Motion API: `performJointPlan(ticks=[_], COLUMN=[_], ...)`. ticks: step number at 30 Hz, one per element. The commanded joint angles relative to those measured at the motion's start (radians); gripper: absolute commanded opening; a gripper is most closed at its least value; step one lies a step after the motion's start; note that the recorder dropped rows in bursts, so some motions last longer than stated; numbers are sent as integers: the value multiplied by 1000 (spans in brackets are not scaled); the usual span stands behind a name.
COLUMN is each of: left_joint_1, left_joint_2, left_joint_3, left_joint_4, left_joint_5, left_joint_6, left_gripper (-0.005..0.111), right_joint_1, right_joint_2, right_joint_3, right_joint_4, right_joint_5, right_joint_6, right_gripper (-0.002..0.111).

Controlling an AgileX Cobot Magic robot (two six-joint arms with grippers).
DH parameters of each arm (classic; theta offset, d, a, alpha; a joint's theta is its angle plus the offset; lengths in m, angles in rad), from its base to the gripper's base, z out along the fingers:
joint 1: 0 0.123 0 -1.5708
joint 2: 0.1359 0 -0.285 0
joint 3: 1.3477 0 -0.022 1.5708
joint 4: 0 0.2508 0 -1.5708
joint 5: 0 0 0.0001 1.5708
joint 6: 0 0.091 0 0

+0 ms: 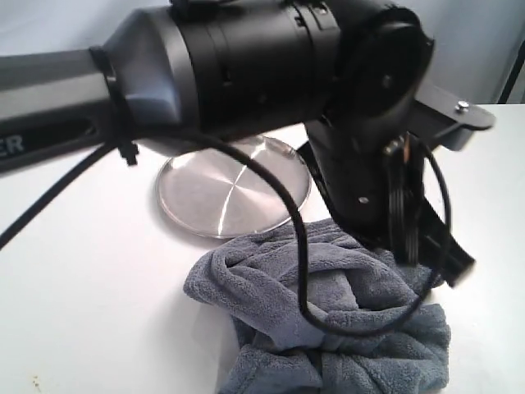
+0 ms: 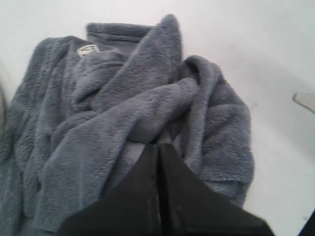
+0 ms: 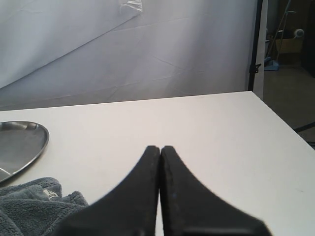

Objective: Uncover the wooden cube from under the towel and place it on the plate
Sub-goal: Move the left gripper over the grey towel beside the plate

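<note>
A: The left gripper (image 2: 158,147), jaws together, moves well above the towel (image 2: 123,98). Has it caught pile?

B: No, it is empty. It should pinch deep and peel toward open desk (image 1: 82,312), clear of the plate (image 1: 234,185). The wooden cube shows nowhere, likely under that fluffy blue-grey heap. The right gripper (image 3: 160,150) rests closed, empty.
</note>
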Motion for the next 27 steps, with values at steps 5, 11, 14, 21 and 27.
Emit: performJointPlan(ticks=[5,11,14,21,27], left_joint_1=[183,241,241,238,122], left_joint_2=[-1,-28,-64,-199,-319], left_joint_3=[-11,30,99,342,547], left_joint_4=[3,72,78,18,-30], left_joint_5=[131,131,131,53,-69], left_joint_6=[-8,-13,-31,-68,-4], left_gripper=[0,0,0,0,0], right_joint_1=[0,0,0,0,0], right_joint_2=[-6,-6,-6,-6,-6], right_joint_3=[3,3,3,3,3], right_joint_4=[5,5,5,5,5], right_joint_5=[12,12,12,12,12], right_joint_6=[4,4,4,4,4], right_gripper=[3,3,3,3,3])
